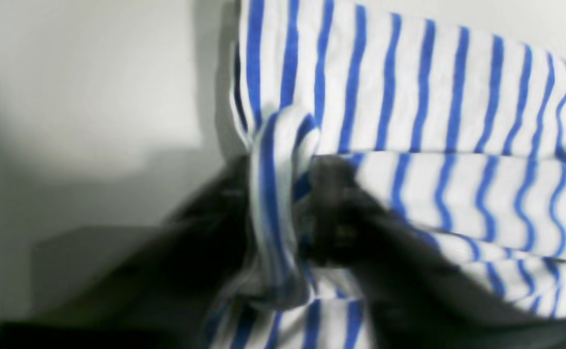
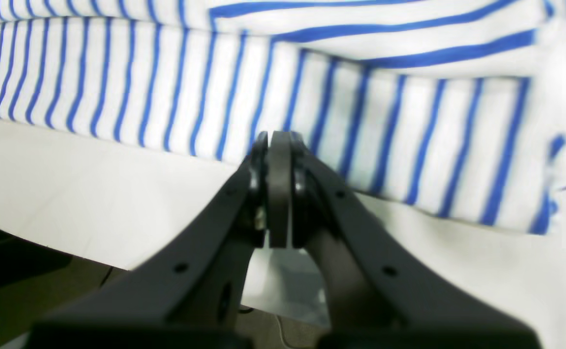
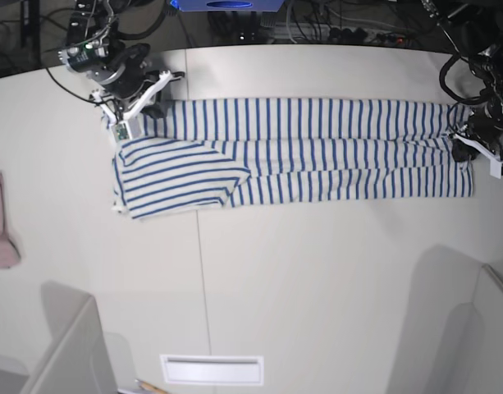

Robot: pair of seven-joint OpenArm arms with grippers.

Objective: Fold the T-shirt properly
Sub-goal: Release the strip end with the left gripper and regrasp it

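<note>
Base view showed the T-shirt (image 3: 317,148) lying as a long folded band across the white table (image 3: 317,271), its blue stripes running crosswise. One short sleeve (image 3: 173,176) was folded over the band at the end nearer the right gripper (image 3: 122,123), lying flat with its stripes at a slant to the rest. A small pinkish cloth (image 3: 1,222) lay well apart from the T-shirt, at the table's edge beyond that same end.

The left gripper (image 3: 464,148) sat at the opposite end of the T-shirt, on the end hem. In the left wrist view its dark fingers (image 1: 331,208) were blurred, but a bunched ridge of striped cloth (image 1: 273,203) stood between them, so the left gripper (image 1: 283,213) was pinching the T-shirt (image 1: 433,121) at that hem. The folded layers spread away from the pinch across the table (image 1: 94,97).

In the right wrist view the right gripper (image 2: 278,145) had its jaws pressed together, pad against pad, with no cloth visible between them. Its tips were at the long edge of the T-shirt (image 2: 166,87), the striped fabric lying just past them; whether they touched the edge I could not tell. The table (image 2: 94,194) showed bare beside that edge, and the folded sleeve (image 2: 385,39) lay over the far layers of the T-shirt.
</note>
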